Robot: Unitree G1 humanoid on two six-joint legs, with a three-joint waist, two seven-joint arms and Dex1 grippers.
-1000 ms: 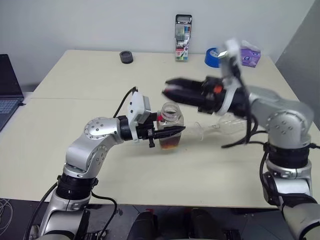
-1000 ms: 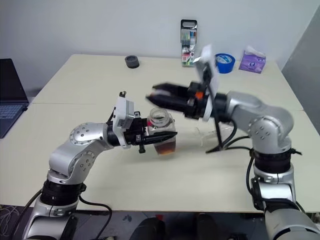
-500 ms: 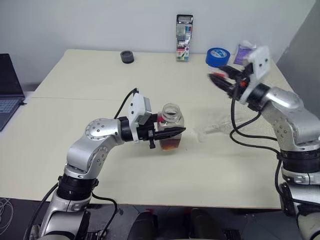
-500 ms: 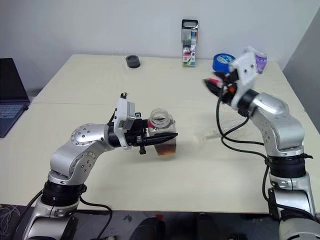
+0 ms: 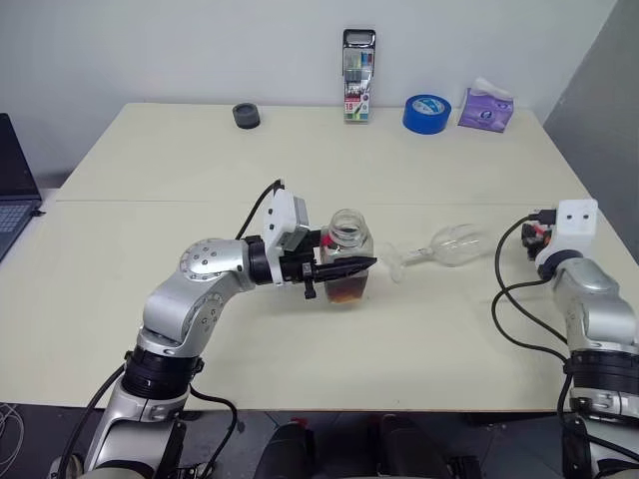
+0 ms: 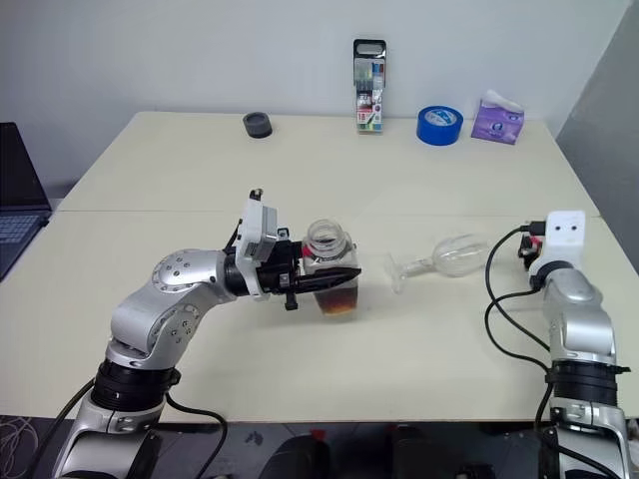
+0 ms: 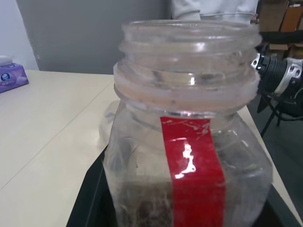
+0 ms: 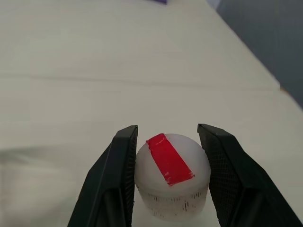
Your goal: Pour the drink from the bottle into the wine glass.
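Left fingers clamp the uncapped bottle; right fingers grip its cap. Glass lies tipped over, so it probably needs standing up before pouring.

We note a pale beige table with a seam running across it, set against a plain white wall. A grey panel stands at the right. A laptop sits at the left edge. Light is even and soft.
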